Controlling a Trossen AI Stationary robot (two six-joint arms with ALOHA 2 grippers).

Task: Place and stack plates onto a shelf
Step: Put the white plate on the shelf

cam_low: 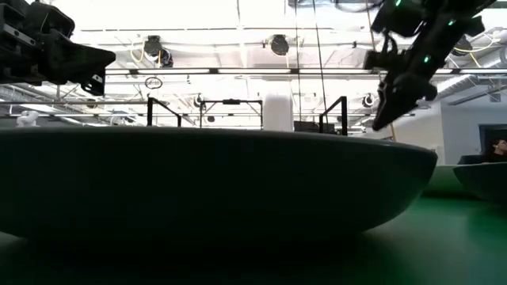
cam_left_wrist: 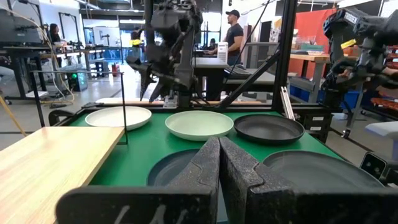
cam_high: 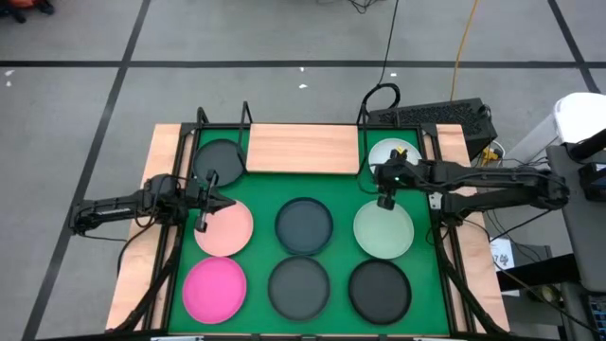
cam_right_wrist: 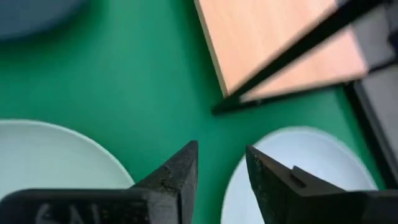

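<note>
Right gripper, fingers slightly parted, hangs between white plate and pale green plate. Left gripper, fingers pressed together, empty, over pale pink plate. Shelf bare.

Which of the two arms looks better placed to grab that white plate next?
The right, probably. The right gripper hovers, slightly open, between the white plate and the pale green plate, beside the shelf. The left gripper is across the mat, fingers shut, over the pale pink plate.
</note>
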